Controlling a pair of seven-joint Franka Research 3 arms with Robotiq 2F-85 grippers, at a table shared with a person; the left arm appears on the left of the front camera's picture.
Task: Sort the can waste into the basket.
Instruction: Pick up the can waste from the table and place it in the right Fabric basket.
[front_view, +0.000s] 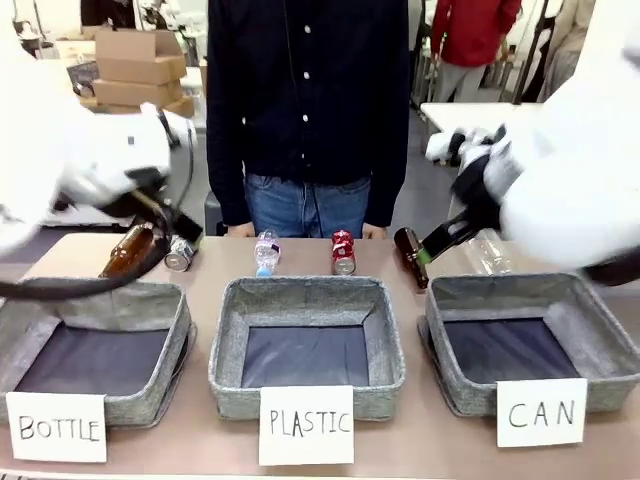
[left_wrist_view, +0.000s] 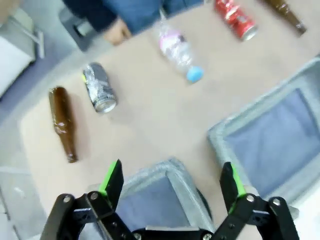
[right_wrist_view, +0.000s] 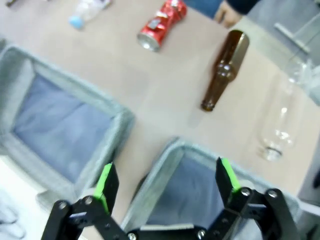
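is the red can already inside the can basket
No, the red can lies on the table behind the PLASTIC bin, apart from the CAN basket.

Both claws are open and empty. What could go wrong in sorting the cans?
The silvery can lies beside a brown bottle; the left claw might catch the bottle instead. The red can lies on its side and could roll when touched. It sits behind the PLASTIC basket, not the CAN basket.
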